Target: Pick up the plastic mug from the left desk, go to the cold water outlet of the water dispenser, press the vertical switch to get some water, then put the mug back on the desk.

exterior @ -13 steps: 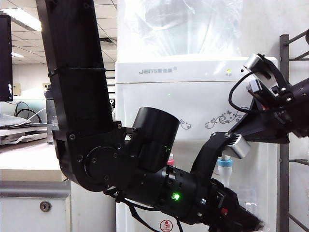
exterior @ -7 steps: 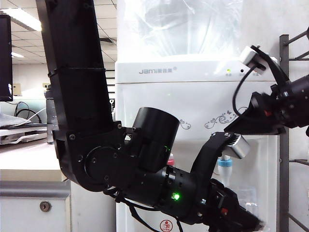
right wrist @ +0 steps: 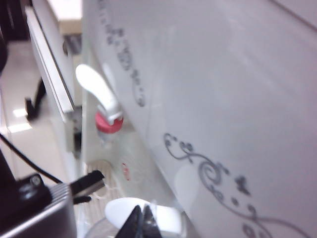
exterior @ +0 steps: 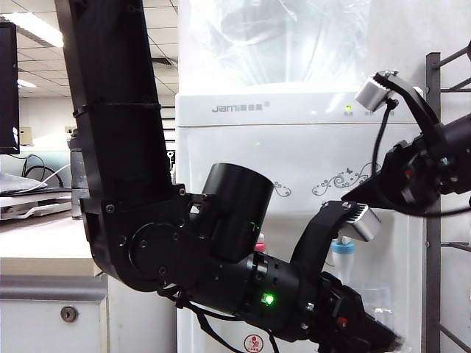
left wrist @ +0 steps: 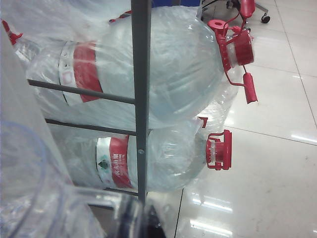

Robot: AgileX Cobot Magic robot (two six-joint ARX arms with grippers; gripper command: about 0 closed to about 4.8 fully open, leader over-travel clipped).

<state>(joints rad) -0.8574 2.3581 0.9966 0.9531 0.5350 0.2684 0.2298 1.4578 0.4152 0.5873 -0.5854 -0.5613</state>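
Note:
My left gripper (exterior: 368, 338) reaches low in front of the white water dispenser (exterior: 294, 147) and is shut on the clear plastic mug (exterior: 377, 299). The mug sits below the cold water outlet (exterior: 343, 255) with its light-blue collar. Up close the mug (left wrist: 34, 198) is a blur of clear wall beside a dark left finger (left wrist: 141, 223). My right gripper (exterior: 348, 198) points at the dispenser front above that tap. It is shut (right wrist: 142, 207), its tips right over the white vertical switch (right wrist: 119, 210). The left desk (exterior: 44, 246) stands behind the left arm.
A red-collared tap (right wrist: 108, 121) with a long flat white lever hangs beside the blue one. A grey metal rack (exterior: 432, 147) stands right of the dispenser. It holds big clear water bottles (left wrist: 173, 64) with red caps. The left arm's bulk fills the middle of the exterior view.
The right wrist has rolled, swinging its camera up and to the left; the hand keeps its place at the dispenser front. The left arm and the mug have not moved.

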